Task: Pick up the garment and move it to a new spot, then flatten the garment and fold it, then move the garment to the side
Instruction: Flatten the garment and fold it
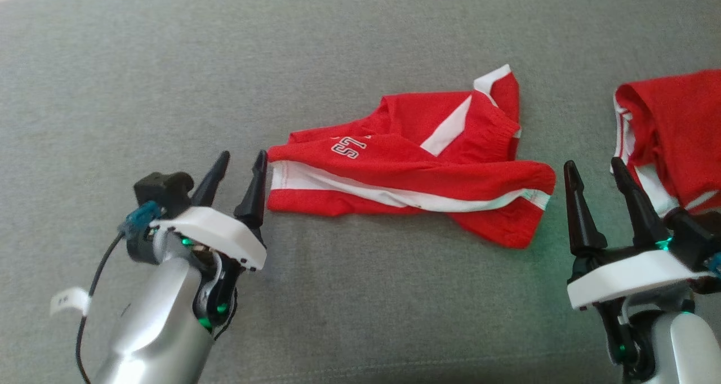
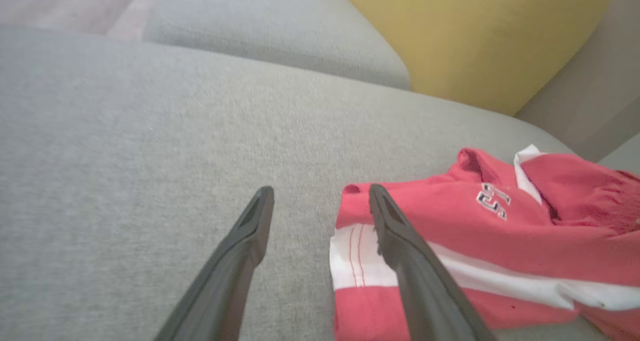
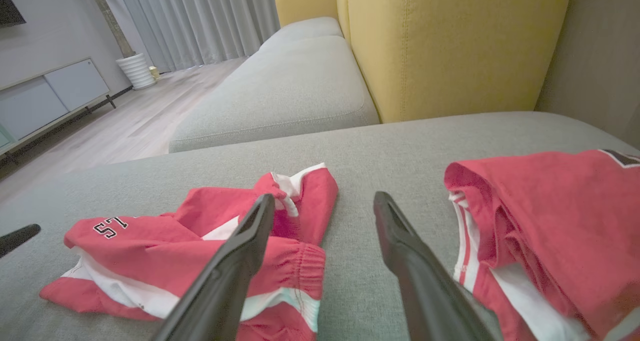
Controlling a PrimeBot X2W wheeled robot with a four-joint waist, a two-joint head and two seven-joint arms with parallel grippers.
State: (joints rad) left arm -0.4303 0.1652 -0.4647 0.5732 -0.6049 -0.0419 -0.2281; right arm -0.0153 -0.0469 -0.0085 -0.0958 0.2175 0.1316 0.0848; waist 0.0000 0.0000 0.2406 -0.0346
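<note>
Smoothing next, probably; with left gripper [image 1: 243, 154] spread, empty, just beside the red shorts [image 1: 411, 170] rumpled mid sofa cushion [image 1: 169, 63]; right gripper [image 1: 593, 163] spread, empty too; pinch opposite ends, pull apart evenly; avoid neighbouring red garment [image 1: 676, 130].

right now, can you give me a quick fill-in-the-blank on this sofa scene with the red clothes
1. The red shorts carry ___ stripes.
2. The left gripper and the right gripper both stand ___, holding nothing.
3. The second garment, by the right gripper, is mostly ___.
4. The backrest behind the grey cushion is ___.
Missing words: white; open; red; yellow
</note>
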